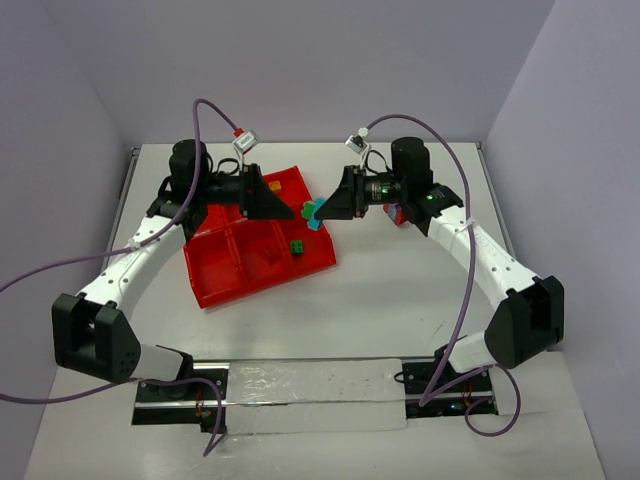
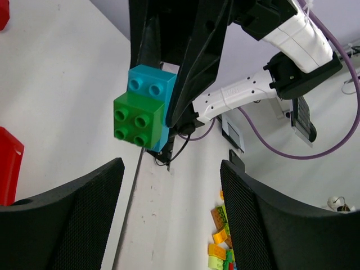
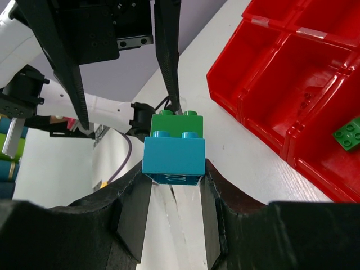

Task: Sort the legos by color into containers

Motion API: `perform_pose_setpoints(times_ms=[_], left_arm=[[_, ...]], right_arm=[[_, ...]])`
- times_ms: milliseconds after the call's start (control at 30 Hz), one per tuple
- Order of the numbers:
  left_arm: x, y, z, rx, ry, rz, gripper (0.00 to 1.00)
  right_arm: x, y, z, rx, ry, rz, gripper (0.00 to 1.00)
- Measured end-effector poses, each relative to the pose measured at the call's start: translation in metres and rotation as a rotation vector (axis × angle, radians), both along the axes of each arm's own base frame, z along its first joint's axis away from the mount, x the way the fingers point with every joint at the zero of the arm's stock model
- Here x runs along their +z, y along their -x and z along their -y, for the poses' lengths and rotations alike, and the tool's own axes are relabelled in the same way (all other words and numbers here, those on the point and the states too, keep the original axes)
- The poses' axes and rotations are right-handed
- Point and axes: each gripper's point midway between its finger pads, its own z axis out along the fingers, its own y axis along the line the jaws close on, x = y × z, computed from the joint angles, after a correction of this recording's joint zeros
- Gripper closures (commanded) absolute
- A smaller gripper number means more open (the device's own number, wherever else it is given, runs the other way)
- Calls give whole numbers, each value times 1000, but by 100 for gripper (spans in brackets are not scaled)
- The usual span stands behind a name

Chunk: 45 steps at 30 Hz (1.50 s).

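My right gripper (image 3: 173, 175) is shut on a teal-blue brick (image 3: 173, 156) with a green brick (image 3: 178, 120) stuck on its far end. It holds the pair in the air beside the red tray (image 1: 222, 283), at its right corner. The pair also shows in the top view (image 1: 314, 213) and the left wrist view (image 2: 142, 110). My left gripper (image 2: 171, 225) is open and empty, facing the pair from the left, its fingers (image 3: 169, 56) just short of the green brick. One green brick (image 1: 298, 247) lies in a near-right compartment; an orange one (image 1: 274, 186) lies in a far compartment.
A red and blue piece (image 1: 396, 212) lies on the table beneath the right arm. A metal strip (image 1: 310, 395) runs along the near table edge between the arm bases. Loose bricks (image 2: 220, 242) show beyond the table in the left wrist view.
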Motion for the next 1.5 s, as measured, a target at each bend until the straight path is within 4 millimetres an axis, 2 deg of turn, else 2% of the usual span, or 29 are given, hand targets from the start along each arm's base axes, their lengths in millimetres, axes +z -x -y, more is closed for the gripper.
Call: perform_pose_setpoints(times_ms=[233, 633, 867, 1033, 1200, 1333, 1400, 1467, 1500], left_arm=[[1, 4, 5, -21, 2, 10, 23], [-6, -6, 14, -35, -7, -15, 24], [-2, -5, 16, -44, 6, -2, 31], [3, 1, 19, -79, 25, 19, 44], [3, 6, 21, -108, 38, 27, 46], [3, 9, 22, -119, 40, 35, 57], [2, 9, 22, -122, 39, 34, 72], [2, 10, 22, -129, 43, 44, 96], [3, 11, 22, -131, 45, 49, 100]], right_arm=[[1, 6, -3, 26, -3, 0, 100], [12, 19, -11, 87, -11, 38, 100], [14, 22, -14, 100, -12, 43, 100], [15, 22, -14, 100, -12, 43, 100], [15, 24, -14, 111, -15, 40, 100], [16, 27, -14, 125, -20, 37, 100], [16, 28, -14, 131, -22, 36, 100], [16, 29, -14, 134, -22, 30, 100], [16, 29, -14, 135, -22, 28, 100]])
